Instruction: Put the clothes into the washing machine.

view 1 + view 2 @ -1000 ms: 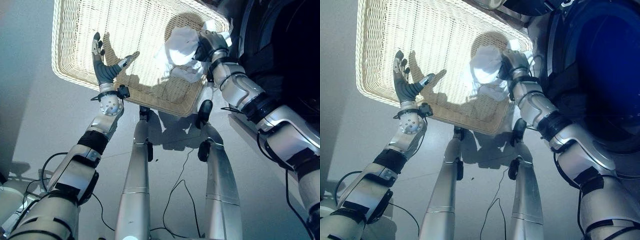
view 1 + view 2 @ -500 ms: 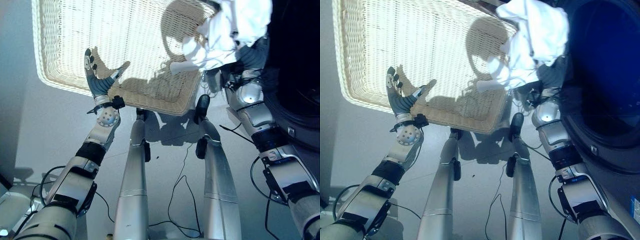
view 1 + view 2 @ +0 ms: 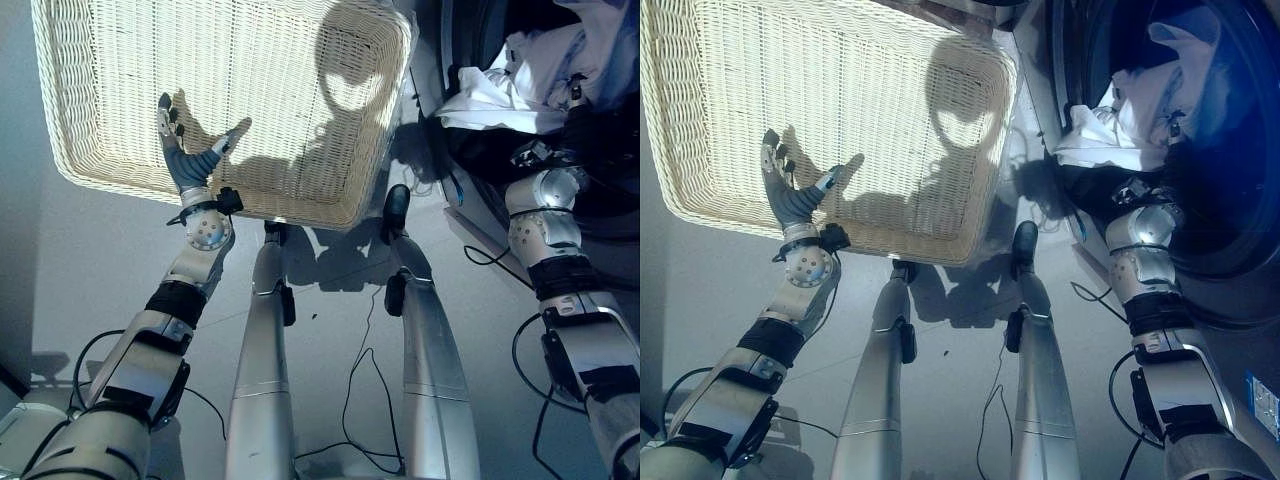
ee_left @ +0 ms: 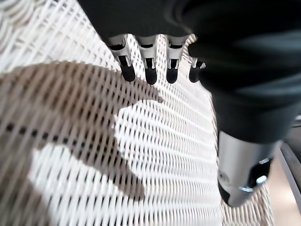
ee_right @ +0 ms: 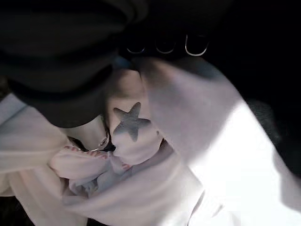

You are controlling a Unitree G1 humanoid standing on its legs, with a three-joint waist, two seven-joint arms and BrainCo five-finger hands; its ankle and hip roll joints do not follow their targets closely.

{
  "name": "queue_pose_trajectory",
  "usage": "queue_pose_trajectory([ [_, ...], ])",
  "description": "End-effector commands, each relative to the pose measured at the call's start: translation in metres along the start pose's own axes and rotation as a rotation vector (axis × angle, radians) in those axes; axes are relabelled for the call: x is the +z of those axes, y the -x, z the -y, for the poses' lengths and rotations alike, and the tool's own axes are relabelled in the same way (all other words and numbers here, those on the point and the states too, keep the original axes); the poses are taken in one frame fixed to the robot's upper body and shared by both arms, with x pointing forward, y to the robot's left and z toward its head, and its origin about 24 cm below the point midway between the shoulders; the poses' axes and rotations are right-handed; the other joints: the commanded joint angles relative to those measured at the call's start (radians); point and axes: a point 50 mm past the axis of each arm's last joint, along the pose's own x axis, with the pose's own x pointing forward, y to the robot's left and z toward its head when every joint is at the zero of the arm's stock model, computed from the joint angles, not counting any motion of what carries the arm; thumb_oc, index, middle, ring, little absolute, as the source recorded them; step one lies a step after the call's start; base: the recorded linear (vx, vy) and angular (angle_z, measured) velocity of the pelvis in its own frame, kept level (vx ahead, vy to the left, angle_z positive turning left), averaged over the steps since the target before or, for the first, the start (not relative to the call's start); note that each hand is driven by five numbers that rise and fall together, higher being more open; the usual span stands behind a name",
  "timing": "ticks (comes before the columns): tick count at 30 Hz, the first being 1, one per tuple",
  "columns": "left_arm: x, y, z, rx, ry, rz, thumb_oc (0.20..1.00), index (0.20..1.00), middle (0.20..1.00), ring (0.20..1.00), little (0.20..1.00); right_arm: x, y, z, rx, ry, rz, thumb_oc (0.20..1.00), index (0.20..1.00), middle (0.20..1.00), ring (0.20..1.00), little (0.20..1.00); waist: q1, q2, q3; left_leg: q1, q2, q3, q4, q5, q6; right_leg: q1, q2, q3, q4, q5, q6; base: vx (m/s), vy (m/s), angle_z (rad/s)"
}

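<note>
Pale grey floor [image 3: 90,270] carrying a shallow rectangular wicker basket [image 3: 120,60] with a woven, sunlit bottom. To the basket's right stands the washing machine [image 3: 1240,250], its dark drum opening facing the floor area.

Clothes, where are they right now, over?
Left hand open over the wicker basket. Right hand gripping white clothes at the washing machine opening. Nothing blocking.

Clothes [image 5: 141,188] are showing white, one piece bearing a grey star [image 5: 129,121]; beside them, basket [image 3: 100,100] is showing cream wicker.
</note>
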Motion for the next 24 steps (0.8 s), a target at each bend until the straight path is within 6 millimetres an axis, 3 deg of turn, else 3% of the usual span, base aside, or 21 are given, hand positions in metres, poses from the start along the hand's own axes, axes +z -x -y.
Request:
queue_pose_trajectory([
  [1, 0.016, -0.015, -0.006, 0.016, 0.039, 0.064, 1.000, 1.000, 1.000, 1.000, 1.000, 0.019, -0.024, 0.017, -0.030, -0.028, -0.069, 0.200, 0.200, 0.200, 0.200, 0.200, -0.001, 0.020, -0.022, -0.006, -0.046, -0.021, 0.058, -0.071, 0.041, 0.061, 0.031, -0.049, -0.044, 0.048, 0.079, 0.00, -0.097, 0.00],
  [2, 0.017, -0.018, -0.007, 0.006, 0.027, 0.067, 1.000, 1.000, 1.000, 1.000, 1.000, 0.016, -0.031, 0.021, -0.042, -0.034, -0.158, 0.200, 0.200, 0.200, 0.200, 0.200, 0.003, 0.020, -0.022, -0.006, -0.043, -0.023, 0.057, -0.069, 0.039, 0.061, 0.031, -0.053, -0.045, 0.049, 0.077, 0.00, -0.115, 0.01],
  [4, 0.020, -0.026, -0.015, -0.009, 0.001, 0.066, 1.000, 1.000, 1.000, 1.000, 1.000, 0.042, -0.055, 0.036, -0.115, -0.104, -0.196, 0.200, 0.200, 0.200, 0.200, 0.200, 0.011, 0.018, -0.022, -0.006, -0.038, -0.033, 0.070, -0.077, 0.037, 0.066, 0.029, -0.058, -0.043, 0.048, 0.074, 0.01, -0.116, 0.00],
  [5, 0.018, -0.027, -0.027, -0.010, -0.018, 0.070, 1.000, 1.000, 1.000, 1.000, 1.000, 0.066, -0.066, 0.052, -0.190, -0.133, -0.152, 0.200, 0.200, 0.200, 0.200, 0.200, 0.014, 0.010, -0.022, -0.005, -0.036, -0.043, 0.074, -0.082, 0.038, 0.072, 0.030, -0.063, -0.046, 0.050, 0.072, 0.01, -0.089, 0.00],
  [7, 0.016, -0.025, -0.036, -0.005, -0.027, 0.072, 1.000, 1.000, 1.000, 1.000, 1.000, 0.089, -0.073, 0.062, -0.242, -0.179, -0.075, 0.200, 0.200, 0.200, 0.200, 0.200, 0.014, 0.006, -0.022, -0.003, -0.031, -0.049, 0.071, -0.084, 0.040, 0.080, 0.035, -0.065, -0.052, 0.055, 0.072, -0.01, -0.079, -0.03],
  [8, 0.013, -0.020, -0.045, 0.003, -0.036, 0.072, 1.000, 1.000, 1.000, 1.000, 1.000, 0.112, -0.076, 0.070, -0.282, -0.214, 0.028, 0.200, 0.200, 0.200, 0.200, 0.200, 0.008, -0.003, -0.022, 0.004, -0.028, -0.051, 0.065, -0.084, 0.040, 0.091, 0.042, -0.067, -0.063, 0.061, 0.070, -0.03, -0.059, -0.06],
  [9, 0.012, -0.018, -0.050, 0.009, -0.040, 0.071, 1.000, 1.000, 1.000, 1.000, 1.000, 0.125, -0.075, 0.071, -0.298, -0.231, 0.073, 0.369, 0.369, 0.369, 0.369, 0.369, 0.002, -0.009, -0.022, 0.007, -0.028, -0.051, 0.062, -0.083, 0.042, 0.097, 0.048, -0.067, -0.068, 0.064, 0.069, -0.04, -0.034, -0.06],
  [10, 0.010, -0.014, -0.055, 0.013, -0.044, 0.067, 1.000, 1.000, 1.000, 1.000, 1.000, 0.137, -0.074, 0.072, -0.314, -0.238, 0.119, 0.743, 0.743, 0.743, 0.743, 0.743, -0.004, -0.017, -0.022, 0.014, -0.028, -0.049, 0.060, -0.083, 0.045, 0.105, 0.053, -0.066, -0.074, 0.068, 0.068, -0.04, 0.004, -0.04],
  [11, 0.007, -0.009, -0.061, 0.013, -0.054, 0.060, 1.000, 1.000, 1.000, 1.000, 1.000, 0.159, -0.072, 0.073, -0.327, -0.244, 0.216, 1.000, 1.000, 1.000, 1.000, 1.000, -0.013, -0.028, -0.022, 0.023, -0.025, -0.045, 0.058, -0.084, 0.048, 0.116, 0.058, -0.067, -0.075, 0.067, 0.067, -0.03, 0.012, -0.07],
  [18, 0.003, -0.011, -0.065, -0.019, -0.056, 0.024, 1.000, 1.000, 1.000, 1.000, 1.000, 0.187, -0.072, 0.083, -0.406, -0.240, 0.294, 1.000, 1.000, 1.000, 1.000, 1.000, -0.009, -0.045, -0.022, 0.049, -0.032, -0.048, 0.069, -0.093, 0.064, 0.143, 0.058, -0.066, -0.068, 0.054, 0.059, 0.00, 0.005, -0.02],
  [21, 0.005, -0.014, -0.060, -0.033, -0.051, 0.023, 1.000, 1.000, 1.000, 1.000, 1.000, 0.184, -0.073, 0.087, -0.461, -0.208, 0.303, 1.000, 1.000, 1.000, 1.000, 1.000, -0.002, -0.038, -0.022, 0.044, -0.039, -0.050, 0.077, -0.094, 0.065, 0.141, 0.053, -0.068, -0.067, 0.053, 0.057, 0.00, 0.000, 0.00],
  [23, 0.005, -0.016, -0.055, -0.039, -0.046, 0.019, 1.000, 1.000, 1.000, 1.000, 1.000, 0.172, -0.072, 0.081, -0.544, 0.012, 0.294, 1.000, 1.000, 1.000, 1.000, 1.000, 0.008, -0.025, -0.022, 0.040, -0.047, -0.053, 0.082, -0.095, 0.068, 0.137, 0.049, -0.069, -0.062, 0.049, 0.056, 0.00, 0.000, 0.00],
  [24, 0.006, -0.016, -0.052, -0.044, -0.045, 0.020, 1.000, 1.000, 1.000, 1.000, 1.000, 0.169, -0.071, 0.076, -0.573, 0.041, 0.293, 1.000, 1.000, 1.000, 1.000, 1.000, 0.012, -0.021, -0.022, 0.038, -0.051, -0.054, 0.085, -0.096, 0.070, 0.135, 0.048, -0.069, -0.062, 0.048, 0.056, 0.00, 0.000, 0.00],
])
